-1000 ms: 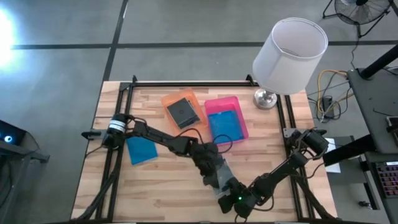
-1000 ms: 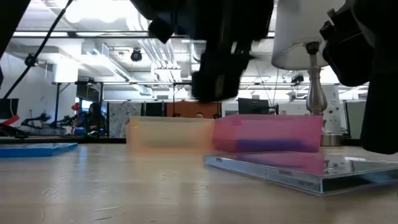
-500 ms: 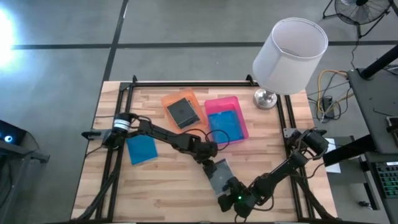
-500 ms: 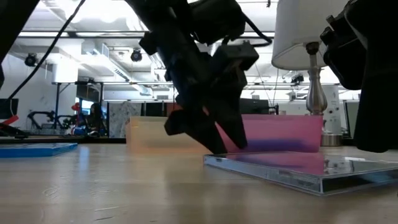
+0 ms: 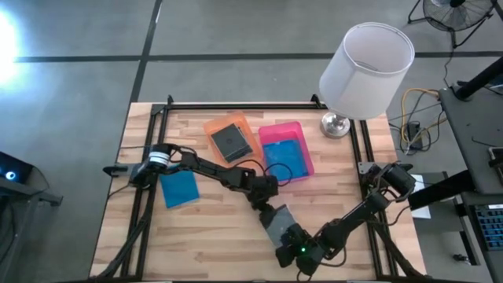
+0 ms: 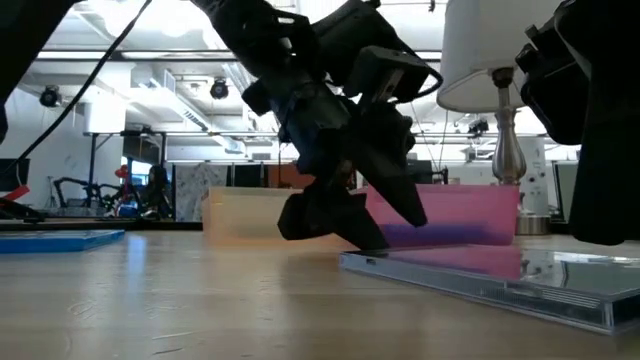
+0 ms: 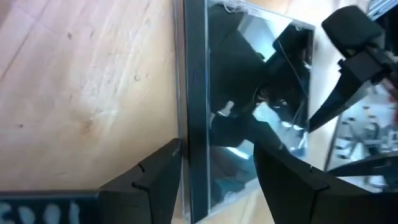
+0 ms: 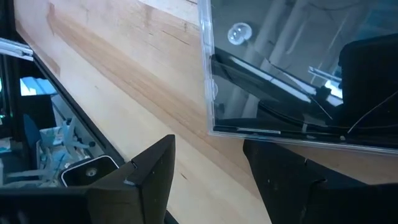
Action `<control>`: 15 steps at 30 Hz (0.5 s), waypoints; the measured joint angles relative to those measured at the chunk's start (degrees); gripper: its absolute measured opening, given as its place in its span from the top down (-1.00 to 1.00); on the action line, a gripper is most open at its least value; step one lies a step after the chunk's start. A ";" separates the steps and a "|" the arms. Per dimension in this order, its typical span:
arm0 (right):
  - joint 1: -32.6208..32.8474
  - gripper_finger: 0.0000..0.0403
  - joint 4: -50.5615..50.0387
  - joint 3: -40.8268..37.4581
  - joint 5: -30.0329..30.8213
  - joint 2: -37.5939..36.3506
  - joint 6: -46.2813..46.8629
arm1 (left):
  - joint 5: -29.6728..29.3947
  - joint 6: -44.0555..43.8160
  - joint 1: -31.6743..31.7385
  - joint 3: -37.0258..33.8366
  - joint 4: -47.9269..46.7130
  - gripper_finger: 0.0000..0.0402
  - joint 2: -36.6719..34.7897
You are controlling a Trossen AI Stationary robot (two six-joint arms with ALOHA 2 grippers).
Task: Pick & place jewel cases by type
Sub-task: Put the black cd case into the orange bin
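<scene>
Clear plastic, the grey case [image 5: 277,221] lies flat on the table [image 5: 212,228], just under the left pincer [image 5: 266,203], and in the low view its near corner has shifted a little to the right since half a second ago. The left pincer [image 6: 350,232] has come lower and closer to the case edge; its fingers are spread, one on each side of the edge [image 7: 193,124], and they do not yet pinch it. The left arm reaches from the table's left side across to the front middle. The right pincer [image 5: 295,245] is down at the table top just in front of the same case, fingers spread, holding nothing.

To the left of the left pincer, well apart, a blue case [image 5: 179,189] lies on the wood. Behind the pincer stand the orange tray [image 5: 230,140], with a dark case [image 5: 230,141] inside, and the pink tray [image 5: 286,149], with a blue case in it. Farther right is a lamp [image 5: 363,67]. Beyond the table the low view shows a bright hall with ceiling lights.
</scene>
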 joint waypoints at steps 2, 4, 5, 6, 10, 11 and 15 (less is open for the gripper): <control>0.10 -0.01 0.00 -0.01 -0.07 0.00 -1.07 | 1.39 -1.59 0.04 -0.10 1.00 0.07 -0.44; 0.37 -0.01 -0.02 -0.01 -0.23 0.00 -2.65 | 3.12 -2.28 0.04 -0.25 1.26 0.07 -1.13; 0.54 -0.01 -0.08 -0.01 -0.52 0.00 -3.35 | 4.10 -2.37 0.00 -0.33 1.25 0.07 -1.53; 0.67 -0.01 -0.09 0.01 -0.71 0.00 -3.97 | 5.22 -2.37 0.00 -0.33 1.34 0.07 -1.85; 1.23 -0.01 -0.11 0.00 -1.15 0.00 -5.14 | 9.53 -3.82 0.13 -0.27 2.73 0.07 -3.69; 1.45 -0.01 -0.11 -0.01 -1.30 0.00 -5.28 | 10.10 -4.15 0.12 -0.27 3.05 0.07 -3.93; 2.29 -0.01 -0.17 -0.01 -2.63 0.00 -5.65 | 13.40 -6.57 0.11 -0.05 6.59 0.07 -4.41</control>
